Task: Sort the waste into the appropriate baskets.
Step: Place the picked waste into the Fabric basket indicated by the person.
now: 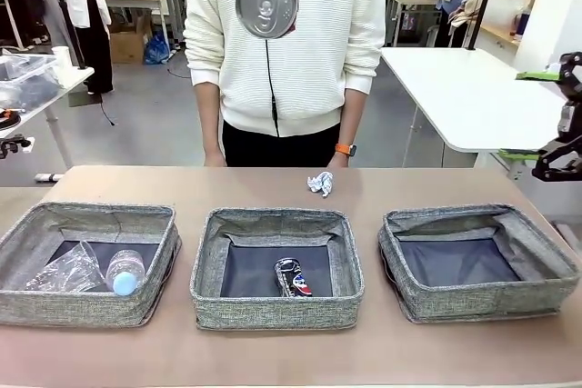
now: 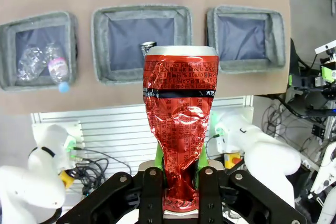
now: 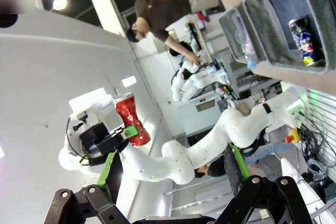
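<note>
Left fingers clenched on crushed red can, right fingers spread, above brown table.

Right pincer gapes; beyond, the left pincer seemingly clamps the crushed red can.

Three grey baskets stand in a row on the table: the left basket, the middle basket and the right basket; two cans, one crushed red can held high, one dark blue-silver can in the middle basket; one clear plastic bottle and one clear plastic bag, both in the left basket; one crumpled white paper wad on the far tabletop; one person at the far side.
</note>
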Available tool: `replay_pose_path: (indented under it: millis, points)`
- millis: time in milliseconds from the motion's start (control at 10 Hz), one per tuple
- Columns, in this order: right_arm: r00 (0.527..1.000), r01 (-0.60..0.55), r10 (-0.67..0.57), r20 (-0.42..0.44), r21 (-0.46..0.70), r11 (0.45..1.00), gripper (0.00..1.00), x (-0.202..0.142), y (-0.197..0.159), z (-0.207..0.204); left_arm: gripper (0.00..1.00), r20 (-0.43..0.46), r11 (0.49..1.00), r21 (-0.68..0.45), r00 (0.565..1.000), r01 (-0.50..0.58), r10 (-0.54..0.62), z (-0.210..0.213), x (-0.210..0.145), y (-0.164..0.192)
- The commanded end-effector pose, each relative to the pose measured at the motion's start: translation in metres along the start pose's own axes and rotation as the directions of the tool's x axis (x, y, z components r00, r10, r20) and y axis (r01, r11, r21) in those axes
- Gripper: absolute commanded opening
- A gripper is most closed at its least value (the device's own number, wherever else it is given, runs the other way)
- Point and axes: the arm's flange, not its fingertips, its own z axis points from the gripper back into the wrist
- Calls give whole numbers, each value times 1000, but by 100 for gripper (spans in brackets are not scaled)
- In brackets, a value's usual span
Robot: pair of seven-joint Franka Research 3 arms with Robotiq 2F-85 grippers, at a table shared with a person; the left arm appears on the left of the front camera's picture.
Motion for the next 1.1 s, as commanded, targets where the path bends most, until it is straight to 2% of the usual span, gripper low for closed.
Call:
replay_pose_path:
  millis: [0, 1000]
  points:
    - [1000, -13, 14, -6, 20, 1000, 100, -2, 0, -1, 23, 12, 1000, 7, 1000, 14, -15, 2, -1, 6]
    - [1000, -13, 14, -6, 20, 1000, 100, -2, 0, -1, 23, 12, 1000, 7, 1000, 14, -15, 2, -1, 6]
